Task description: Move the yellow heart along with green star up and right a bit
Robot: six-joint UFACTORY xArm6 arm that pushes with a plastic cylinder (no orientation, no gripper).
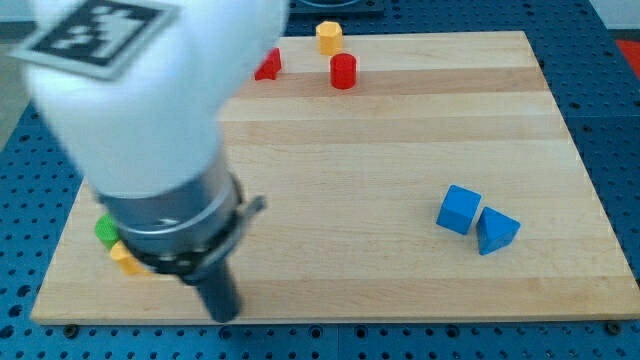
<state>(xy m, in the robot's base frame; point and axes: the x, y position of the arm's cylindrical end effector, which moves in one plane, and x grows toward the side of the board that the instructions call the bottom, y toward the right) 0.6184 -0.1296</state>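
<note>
A green block (105, 229), mostly hidden by the arm, shows at the board's lower left; its shape cannot be made out. Just below it a yellow block (125, 258) pokes out from under the arm, also largely hidden. The two sit close together, near the board's left edge. My tip (224, 313) is at the end of the dark rod near the board's bottom edge, to the right of and slightly below the yellow block, apart from it. The arm's large white and grey body covers the board's upper left.
A red cylinder (343, 71), a yellow hexagonal block (329, 38) and a partly hidden red block (268, 66) stand near the view's top. A blue cube (459, 210) and a blue triangular block (496, 230) touch at the right. The wooden board (400, 150) lies on a blue perforated table.
</note>
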